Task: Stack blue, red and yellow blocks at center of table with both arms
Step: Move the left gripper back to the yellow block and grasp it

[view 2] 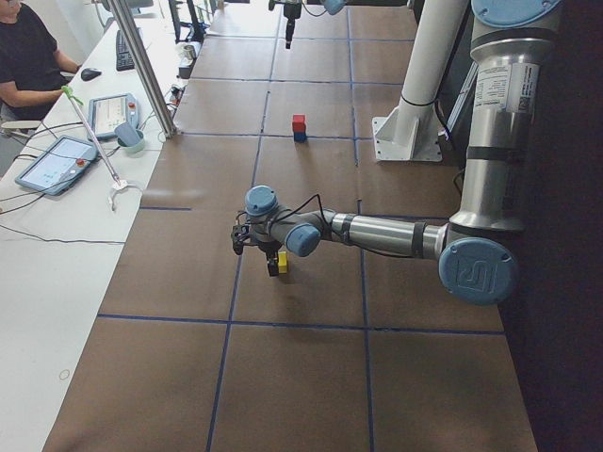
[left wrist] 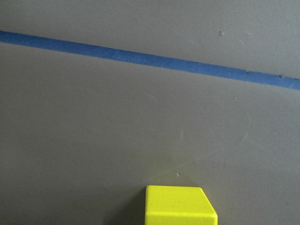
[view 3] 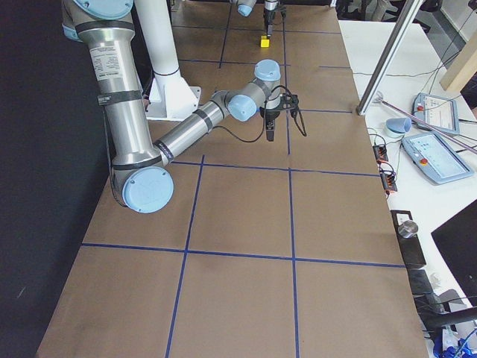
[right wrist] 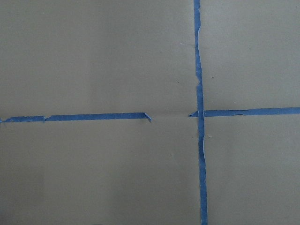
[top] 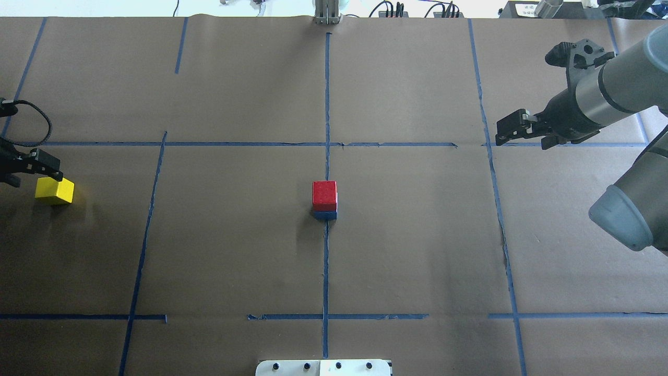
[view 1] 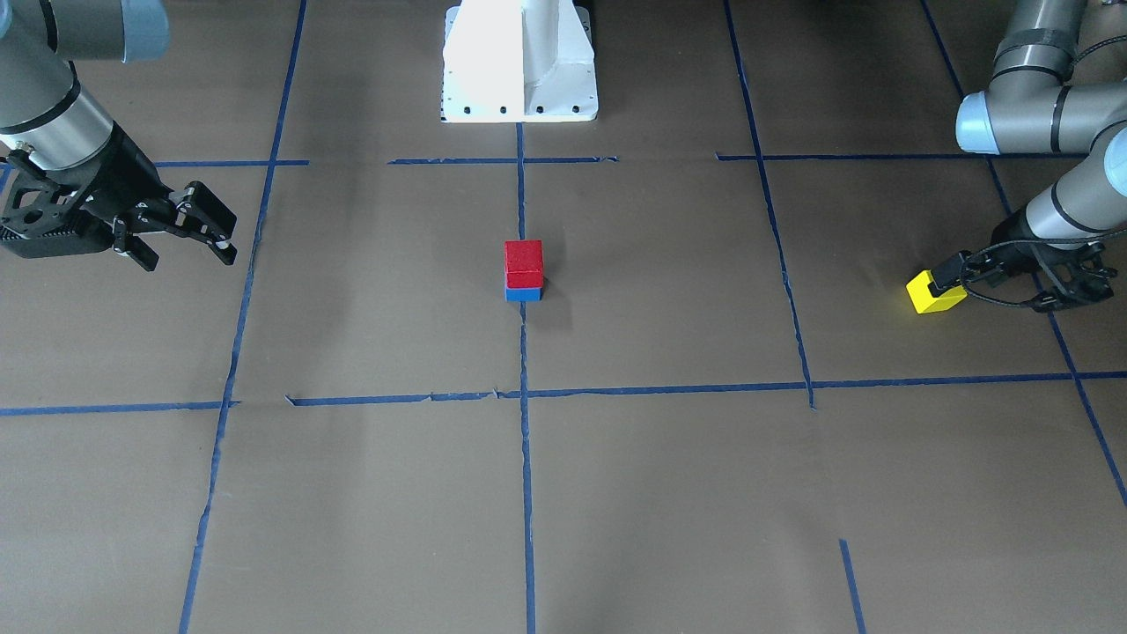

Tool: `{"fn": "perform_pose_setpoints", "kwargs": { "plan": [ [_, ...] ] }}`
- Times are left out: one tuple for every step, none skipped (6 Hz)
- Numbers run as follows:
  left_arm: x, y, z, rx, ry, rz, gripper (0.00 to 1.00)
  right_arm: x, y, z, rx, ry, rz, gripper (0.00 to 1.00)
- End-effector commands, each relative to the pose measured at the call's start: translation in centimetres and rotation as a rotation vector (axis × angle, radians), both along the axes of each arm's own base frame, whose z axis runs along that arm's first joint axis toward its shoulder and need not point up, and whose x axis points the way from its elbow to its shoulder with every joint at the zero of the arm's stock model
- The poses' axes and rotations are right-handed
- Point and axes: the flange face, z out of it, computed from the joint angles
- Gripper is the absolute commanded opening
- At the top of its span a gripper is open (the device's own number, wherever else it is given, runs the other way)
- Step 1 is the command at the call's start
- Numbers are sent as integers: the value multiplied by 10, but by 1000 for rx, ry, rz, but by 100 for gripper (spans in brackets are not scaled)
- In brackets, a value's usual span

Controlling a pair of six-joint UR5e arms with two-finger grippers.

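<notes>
There are three blocks: one red block [view 1: 523,260], one blue block [view 1: 523,294] and one yellow block [view 1: 930,297]. There are two robot arms, the left arm [view 1: 1030,119] and the right arm [view 1: 48,119], and each has one gripper, so two grippers, the left gripper [view 1: 945,274] and the right gripper [view 1: 189,255]. There is also one white base [view 1: 519,62], one person [view 2: 26,56], and more blue tape lines [view 1: 526,493] than I can count

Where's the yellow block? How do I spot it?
Find the table's left end, where the left arm reaches. The yellow block is there by its jaws, alone. The red block sits on the blue block at the center.
</notes>
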Motion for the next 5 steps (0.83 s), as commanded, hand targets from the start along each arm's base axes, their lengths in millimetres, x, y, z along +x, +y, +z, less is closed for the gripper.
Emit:
{"fn": "perform_pose_setpoints", "kwargs": {
  "plan": [
    [4,1,1,1,2,6,100,0,0,1,-2,1,0,100],
    [9,2,4,8,6,17,100,0,0,0,0,0,0,100],
    [13,4,8,14,10,25,100,-1,0,0,-1,1,-2,100],
    [21,7,10,16,10,41,100,-1,1,-1,0,-1,-3,100],
    [27,10,13,14,8,52,90,-1,1,-1,0,-1,-3,100]
  ]
}}
